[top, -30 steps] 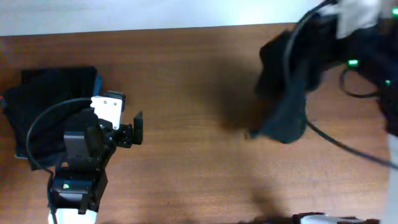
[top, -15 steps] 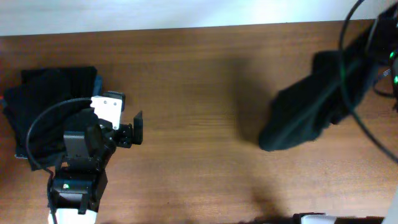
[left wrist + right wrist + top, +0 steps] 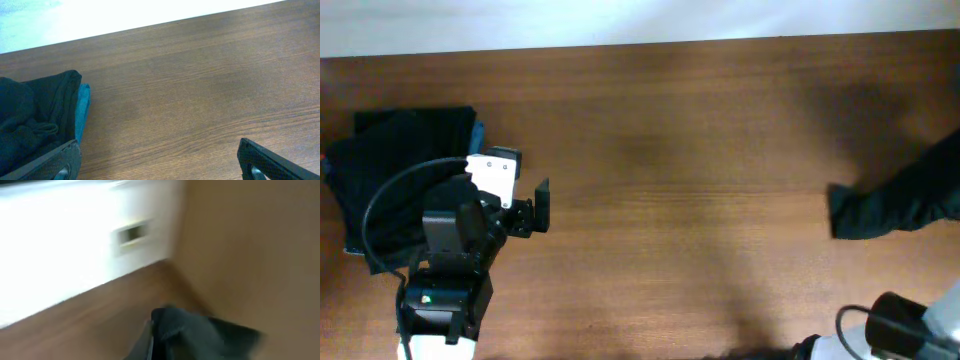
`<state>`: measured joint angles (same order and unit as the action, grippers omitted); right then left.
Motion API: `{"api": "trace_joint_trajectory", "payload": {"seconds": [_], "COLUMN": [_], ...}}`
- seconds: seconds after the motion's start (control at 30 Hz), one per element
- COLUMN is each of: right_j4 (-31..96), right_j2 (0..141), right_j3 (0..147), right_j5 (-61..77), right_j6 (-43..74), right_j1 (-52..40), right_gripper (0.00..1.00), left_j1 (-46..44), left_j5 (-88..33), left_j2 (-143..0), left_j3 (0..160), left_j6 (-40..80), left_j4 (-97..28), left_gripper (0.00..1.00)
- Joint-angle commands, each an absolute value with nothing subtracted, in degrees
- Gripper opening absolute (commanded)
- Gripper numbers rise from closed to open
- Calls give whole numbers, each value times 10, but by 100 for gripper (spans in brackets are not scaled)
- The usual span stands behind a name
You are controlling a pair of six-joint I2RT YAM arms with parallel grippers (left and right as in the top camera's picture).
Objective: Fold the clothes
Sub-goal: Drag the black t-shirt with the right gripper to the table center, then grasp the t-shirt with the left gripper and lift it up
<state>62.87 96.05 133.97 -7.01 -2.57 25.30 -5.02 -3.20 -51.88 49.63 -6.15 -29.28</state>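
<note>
my left gripper (image 3: 538,206) is spread fully open and holds nothing, over the table (image 3: 700,130) just beside the dark stack (image 3: 400,180) with its teal edge, at the left end. my right gripper (image 3: 150,345) is closed on a black garment (image 3: 885,205) at the table's right edge; that wrist view is blurred.

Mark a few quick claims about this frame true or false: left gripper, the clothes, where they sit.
1. The left gripper is open and holds nothing. True.
2. The dark stack lies at the right end of the table. False: it lies at the left end, partly under the left arm.
3. A black garment reaches in from the right edge of the overhead view. True.
4. The stack shows a red edge. False: it shows a teal-blue edge.
</note>
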Motion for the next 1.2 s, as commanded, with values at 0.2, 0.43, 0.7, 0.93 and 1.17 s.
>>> {"api": "trace_joint_trajectory", "payload": {"seconds": [0.2,0.43,0.7,0.93,1.17], "right_j4": [840,846,836,883,907], "right_j2": [1013,1032,1021,1021,1021], "right_j3": [1344,1343,1343,1343,1340], "right_j5": [220,-16,-73,-73,0], "right_j6": [-386,-321,-189,-68,-65], "right_j1": [-48,-129,-65,-5,41], "right_gripper": [5,33,51,53,55], "left_j1": [-48,-48,-48,-50,-103], "left_j5": [-37,-37,-37,-135,-262], "left_j2": [-521,-521,-523,-621,-876], "left_j3": [508,509,508,509,589], "left_j6": [-54,-54,-54,2,79], "left_j4": [-291,-290,-281,-181,-116], "left_gripper": [99,99,99,99,99]}}
